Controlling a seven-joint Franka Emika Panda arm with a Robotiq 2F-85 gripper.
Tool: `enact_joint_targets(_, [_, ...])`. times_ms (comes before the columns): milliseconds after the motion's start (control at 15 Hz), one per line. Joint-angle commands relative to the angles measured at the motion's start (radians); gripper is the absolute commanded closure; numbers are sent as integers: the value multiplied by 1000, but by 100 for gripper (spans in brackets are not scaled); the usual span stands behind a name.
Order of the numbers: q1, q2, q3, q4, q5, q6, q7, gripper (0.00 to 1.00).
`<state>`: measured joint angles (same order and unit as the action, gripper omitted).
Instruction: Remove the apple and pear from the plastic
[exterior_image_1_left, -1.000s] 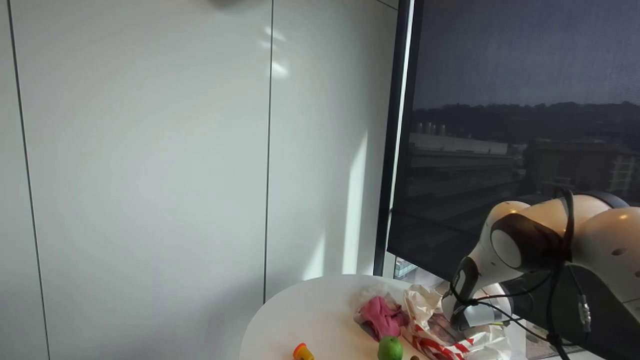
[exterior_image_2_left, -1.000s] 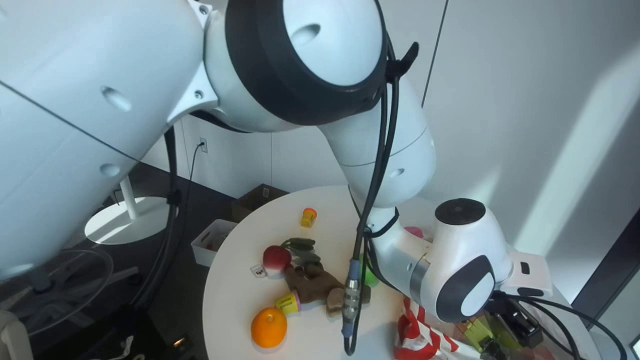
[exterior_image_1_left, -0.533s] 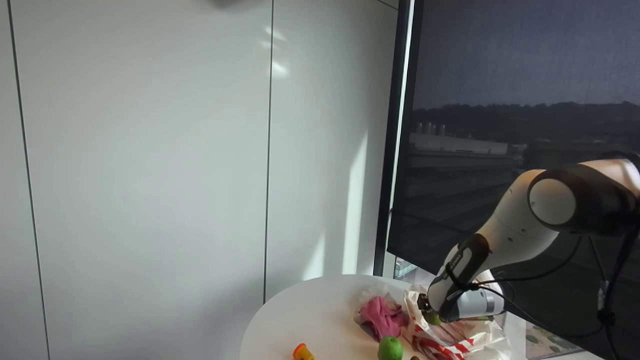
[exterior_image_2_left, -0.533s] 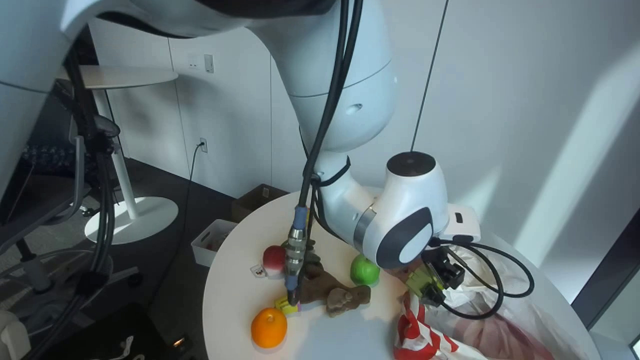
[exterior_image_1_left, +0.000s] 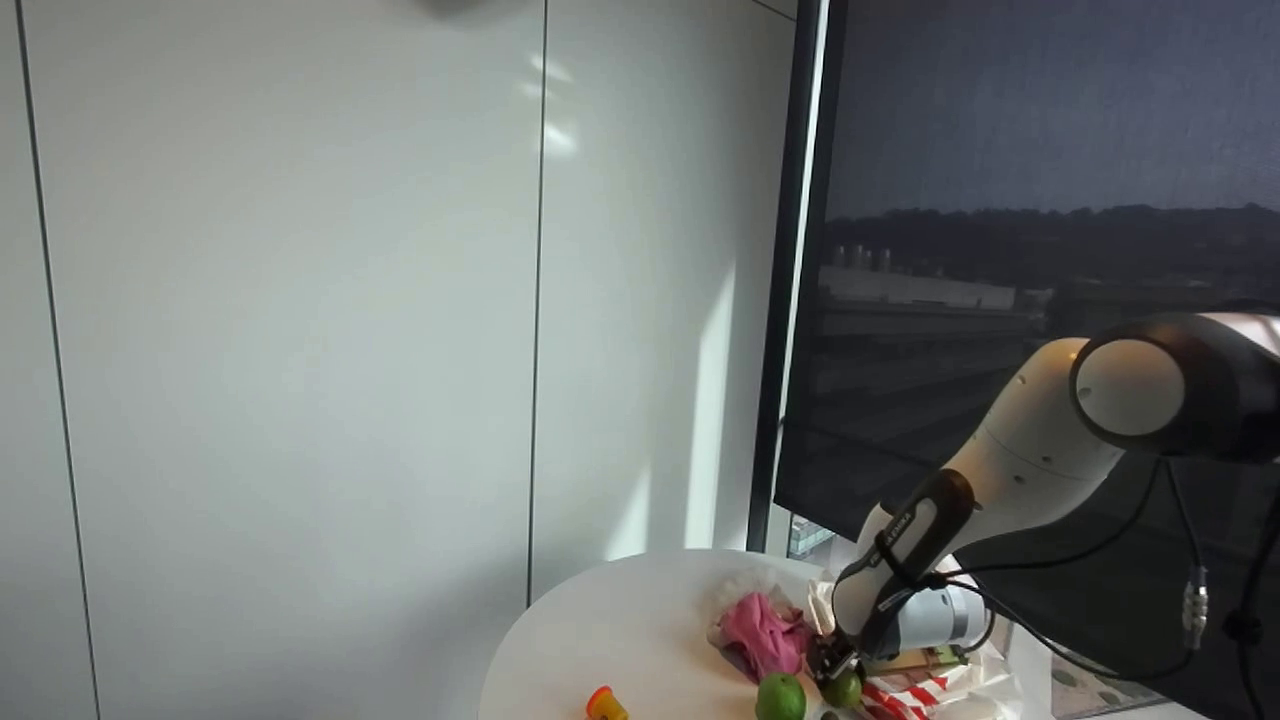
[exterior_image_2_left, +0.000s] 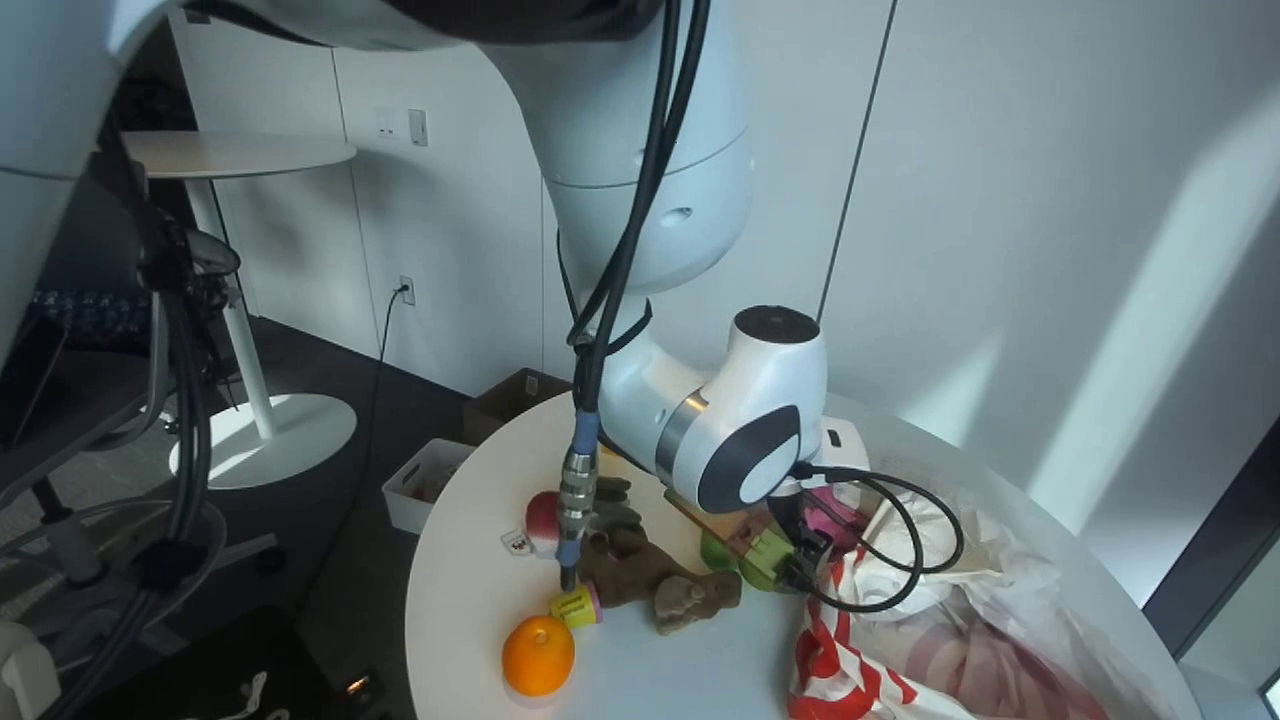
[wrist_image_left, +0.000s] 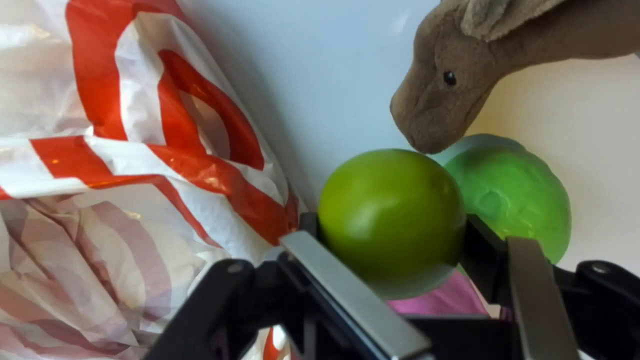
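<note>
My gripper is shut on a round, shiny yellow-green fruit, one finger on each side of it. I cannot tell whether it is the apple or the pear. The held fruit also shows below the gripper in an exterior view. The crumpled white and red plastic bag lies beside the gripper, and the fruit is outside it. The bag also shows in an exterior view. No other fruit is visible in the bag, whose inside is mostly hidden. A bright green fruit sits on the table close to the held one.
A brown plush animal lies near the bright green fruit. An orange, a yellow tub and a red round fruit are on the round white table. A pink cloth lies by the bag.
My gripper moved off the bag with the yellow-green fruit, toward the bright green fruit and plush. It is lower now than half a second ago.
</note>
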<state>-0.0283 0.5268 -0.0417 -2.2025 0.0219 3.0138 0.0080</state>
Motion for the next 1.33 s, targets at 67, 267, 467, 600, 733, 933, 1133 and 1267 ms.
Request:
enact_joint_targets(67, [-49,75,76,44,-12,6,-80,54])
enact_joint_targets(267, [-25,94,60,58,-27,13,-81,7])
enact_joint_targets(467, [12,58,1,33,-30,-17,-37,0])
enact_joint_targets(600, [9,-5,-10,-17,-27,-49,-33,0])
enact_joint_targets(733, [-9,-76,1,-74,-20,-67,-41,0])
enact_joint_targets(933, [-12,-179,-6,-136,-8,-153,-18,0])
enact_joint_targets(1133, [-17,-278,-2,-203,-9,-211,-24,0])
enact_joint_targets(1267, [-13,-328,-10,-236,-16,-241,-13,0])
